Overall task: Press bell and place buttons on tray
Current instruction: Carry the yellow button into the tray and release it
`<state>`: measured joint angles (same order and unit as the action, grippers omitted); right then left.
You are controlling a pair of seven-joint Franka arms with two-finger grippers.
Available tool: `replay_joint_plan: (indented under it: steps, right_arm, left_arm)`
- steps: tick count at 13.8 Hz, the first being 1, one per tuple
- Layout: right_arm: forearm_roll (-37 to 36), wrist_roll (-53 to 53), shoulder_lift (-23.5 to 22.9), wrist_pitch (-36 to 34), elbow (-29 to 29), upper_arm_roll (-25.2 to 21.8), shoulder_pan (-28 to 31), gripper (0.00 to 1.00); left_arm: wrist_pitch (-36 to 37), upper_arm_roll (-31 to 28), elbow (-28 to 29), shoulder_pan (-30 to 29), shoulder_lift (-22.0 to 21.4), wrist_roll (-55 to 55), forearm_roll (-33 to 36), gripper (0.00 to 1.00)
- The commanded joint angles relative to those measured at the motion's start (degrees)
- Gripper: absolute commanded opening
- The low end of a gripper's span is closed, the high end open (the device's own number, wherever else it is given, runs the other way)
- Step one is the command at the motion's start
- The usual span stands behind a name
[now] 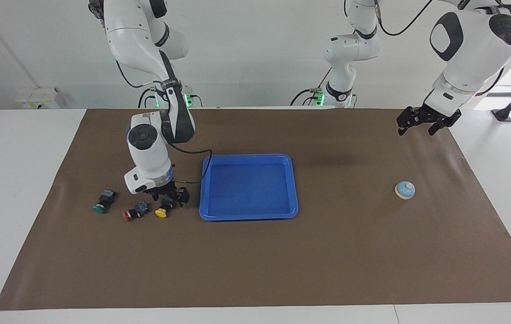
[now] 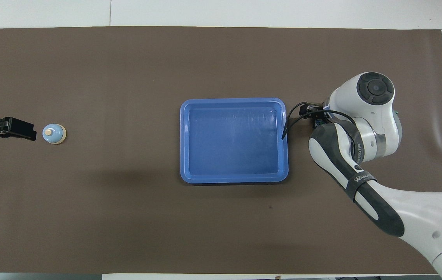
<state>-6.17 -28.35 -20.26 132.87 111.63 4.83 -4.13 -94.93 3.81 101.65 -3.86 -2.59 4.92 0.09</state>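
Observation:
My right gripper (image 1: 170, 198) is down at the mat, open, its fingers on either side of the black body of the yellow button (image 1: 161, 212). The red button (image 1: 128, 215) and green button (image 1: 99, 208) lie beside it, toward the right arm's end. In the overhead view my right arm hides them; only a bit of the yellow button's body (image 2: 318, 123) shows. The blue tray (image 1: 248, 217) (image 2: 182, 140) sits mid-table with nothing in it. The bell (image 1: 405, 190) (image 2: 53, 133) stands toward the left arm's end. My left gripper (image 1: 417, 128) (image 2: 30, 133) hangs open above the mat near it.
A brown mat (image 1: 327, 261) covers the table, with white tabletop (image 1: 12, 180) around it. The right wrist's cable (image 1: 194, 179) loops close to the tray's rim.

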Motion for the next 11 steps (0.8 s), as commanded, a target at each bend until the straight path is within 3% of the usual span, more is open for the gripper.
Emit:
replay_joint_plan:
  steps: [1, 2, 3, 4, 8, 9, 11]
  right_arm:
    - [-1.22, -2.06, -0.74, 1.33, -0.45, 0.36, 0.88, 0.68]
    - [-1.13, -2.67, -0.92, 1.51, -0.27, 0.36, 0.88, 0.44]
    - [-1.13, -3.72, -1.01, 1.60, -0.01, 0.36, 0.88, 0.07]
    - [-1.13, -4.52, -0.92, 1.51, 0.25, 0.36, 0.62, 0.00]
    - [-1.13, -4.88, -0.92, -1.38, -1.76, 0.36, 0.36, 0.00]
    - [-1.13, -4.88, -0.92, -4.87, -4.46, 0.45, -0.17, 0.00]
    - [-0.26, -4.88, -2.67, -16.98, -15.77, 0.54, -2.80, 0.00]
  left_arm:
    - [-0.43, -0.73, 0.21, 0.08, -0.75, -0.35, -0.79, 1.00]
    - [-0.51, -0.73, 0.21, 0.08, -0.75, -0.35, -0.79, 1.00]
    - [-0.52, -0.64, 0.21, 0.17, -0.75, -0.35, -0.79, 1.00]
    - [-0.43, -0.64, 0.21, 0.25, -0.75, -0.35, -0.79, 1.00]
    - [-0.43, -0.64, 0.21, 0.17, -0.75, -0.35, -0.79, 1.00]
    - [-0.43, -0.64, 0.21, 0.17, -0.75, -0.35, -0.79, 1.00]
    - [-0.52, -0.64, 0.21, 0.17, -0.75, -0.35, -0.79, 1.00]
